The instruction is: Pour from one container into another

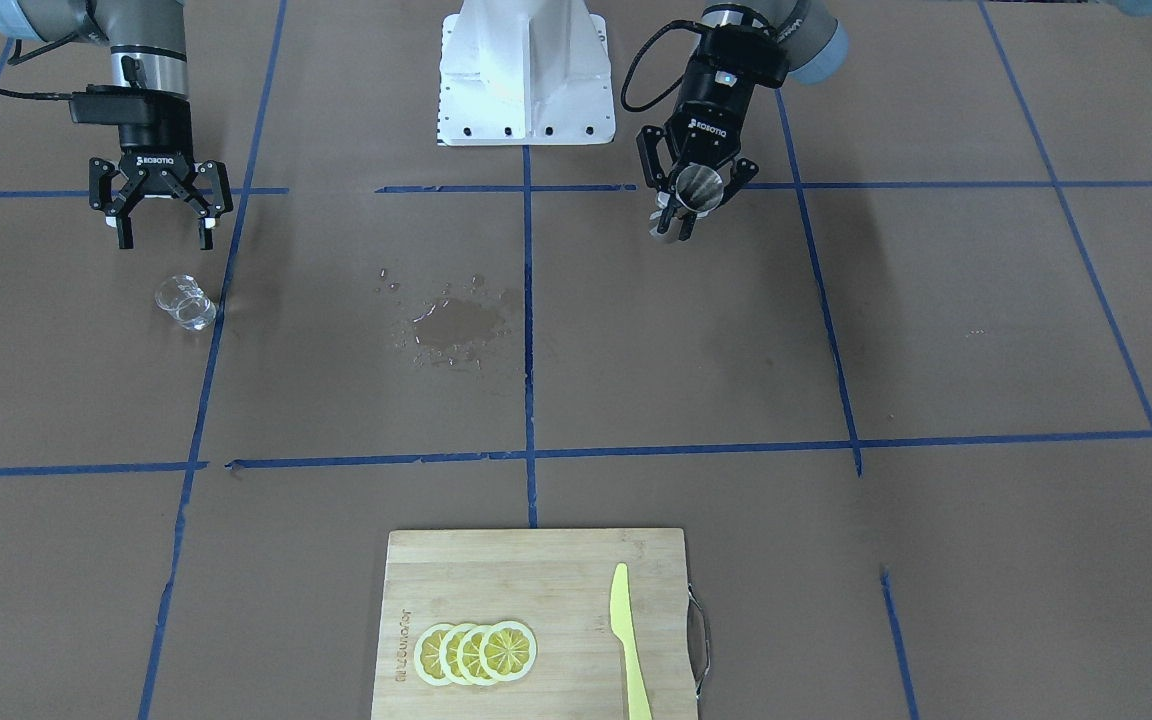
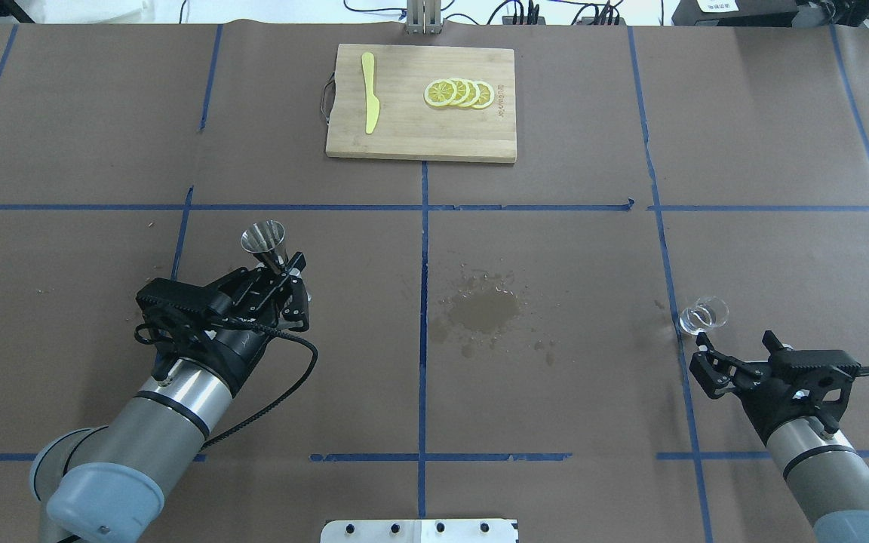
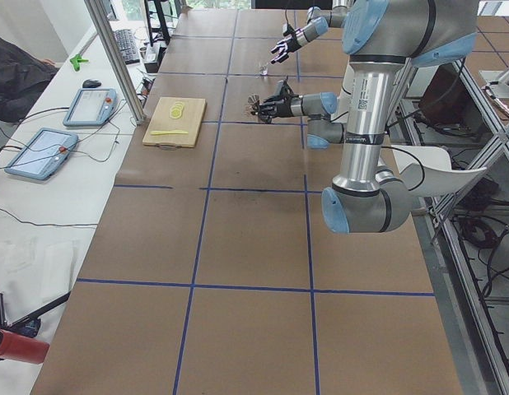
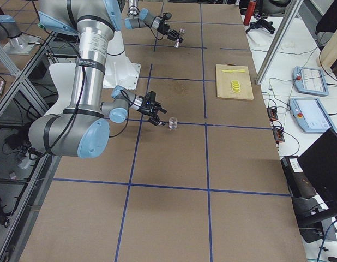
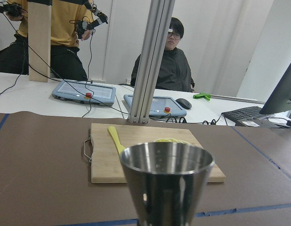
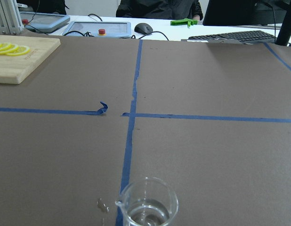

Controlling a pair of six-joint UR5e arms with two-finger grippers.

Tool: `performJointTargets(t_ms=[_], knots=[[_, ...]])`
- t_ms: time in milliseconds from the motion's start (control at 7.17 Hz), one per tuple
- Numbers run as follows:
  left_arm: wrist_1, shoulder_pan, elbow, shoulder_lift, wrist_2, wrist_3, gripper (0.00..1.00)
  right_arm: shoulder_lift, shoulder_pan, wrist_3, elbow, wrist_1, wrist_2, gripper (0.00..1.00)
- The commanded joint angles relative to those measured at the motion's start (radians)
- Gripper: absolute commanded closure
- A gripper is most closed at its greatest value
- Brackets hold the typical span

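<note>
The steel jigger (image 2: 265, 240) is clamped by its lower cone in my left gripper (image 2: 284, 273), and its open mouth shows in the lower middle of the left wrist view (image 5: 166, 181). From the front, the jigger (image 1: 698, 190) sits between the left gripper's (image 1: 681, 208) fingers. The clear glass cup (image 2: 704, 315) stands upright on the brown paper, just ahead of my open right gripper (image 2: 735, 343), which does not touch it. In the right wrist view the glass cup (image 6: 148, 206) shows a little clear liquid at its bottom. From the front, the right gripper (image 1: 164, 238) hangs behind the glass cup (image 1: 186, 303).
A wet spill (image 2: 483, 309) with scattered droplets marks the paper between the two arms. At the far edge lies a wooden cutting board (image 2: 419, 139) with lemon slices (image 2: 459, 93) and a yellow knife (image 2: 369, 102). Blue tape lines cross the table.
</note>
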Motion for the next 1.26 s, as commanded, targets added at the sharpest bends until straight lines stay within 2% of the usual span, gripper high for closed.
performJointTargets(t_ms=[0, 419, 1116], knots=[[0.000, -0.002, 0.003, -0.002, 0.000, 0.002, 1.00, 0.018, -0.006, -0.008, -0.061, 0.058, -0.070, 0.00], [0.000, -0.008, 0.001, -0.002, 0.000, 0.002, 1.00, 0.080, -0.008, -0.016, -0.146, 0.057, -0.084, 0.00], [0.000, -0.008, 0.001, -0.002, 0.001, 0.002, 1.00, 0.106, 0.004, -0.018, -0.175, 0.055, -0.083, 0.00]])
